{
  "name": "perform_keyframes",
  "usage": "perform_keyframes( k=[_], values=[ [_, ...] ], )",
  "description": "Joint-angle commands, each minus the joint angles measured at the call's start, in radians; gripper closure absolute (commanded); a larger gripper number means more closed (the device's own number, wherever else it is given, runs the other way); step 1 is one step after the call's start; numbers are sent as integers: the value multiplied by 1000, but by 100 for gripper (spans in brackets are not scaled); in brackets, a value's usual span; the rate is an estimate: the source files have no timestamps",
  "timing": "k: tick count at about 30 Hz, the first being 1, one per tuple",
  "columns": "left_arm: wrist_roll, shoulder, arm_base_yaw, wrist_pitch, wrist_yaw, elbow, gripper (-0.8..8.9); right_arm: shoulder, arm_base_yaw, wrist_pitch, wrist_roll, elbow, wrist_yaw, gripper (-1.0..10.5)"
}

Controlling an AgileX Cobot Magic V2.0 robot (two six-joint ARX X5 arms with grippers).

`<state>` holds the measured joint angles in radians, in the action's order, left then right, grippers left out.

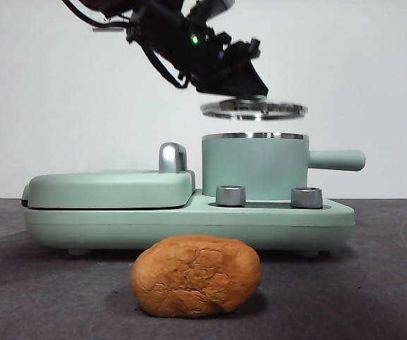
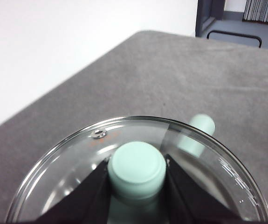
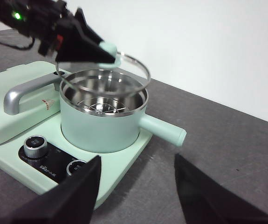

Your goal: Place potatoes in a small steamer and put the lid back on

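Observation:
The potato (image 1: pixel 197 275) lies on the grey table in front of the appliance. The small steamer (image 1: pixel 255 166) stands open on the base, its handle (image 1: pixel 336 160) pointing right; the right wrist view shows a steel rack inside the steamer (image 3: pixel 101 109). My left gripper (image 1: pixel 253 91) is shut on the mint-green knob (image 2: pixel 137 169) of the glass lid (image 1: pixel 254 109) and holds it a little above the steamer's rim. The lid also shows in the right wrist view (image 3: pixel 134 70). My right gripper (image 3: pixel 136 186) is open and empty, off to the steamer's handle side.
The mint-green appliance base (image 1: pixel 189 223) has two steel dials (image 1: pixel 231 195) (image 1: pixel 306 197). A flat griddle cover (image 1: pixel 111 188) with a steel handle (image 1: pixel 173 157) lies left of the steamer. A white wall stands behind.

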<state>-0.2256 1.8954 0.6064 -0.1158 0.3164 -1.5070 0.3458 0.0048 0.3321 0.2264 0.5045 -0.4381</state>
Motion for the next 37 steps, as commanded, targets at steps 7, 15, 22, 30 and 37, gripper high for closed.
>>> perform_keyframes(
  k=[7,15,22,30,37],
  values=[
    [-16,-166,9,116,0,-24,801,5,22,-4,-18,16,1,696],
    [-18,-313,-18,421,-7,-23,799,5,86,34,-16,17,0,696],
    [-31,-402,-31,494,-32,11,799,37,229,67,41,17,1,678],
    [-18,-546,-36,524,-85,138,799,145,373,64,44,17,1,641],
    [42,-714,-66,524,-126,307,799,266,508,55,63,17,0,619]
  ],
)
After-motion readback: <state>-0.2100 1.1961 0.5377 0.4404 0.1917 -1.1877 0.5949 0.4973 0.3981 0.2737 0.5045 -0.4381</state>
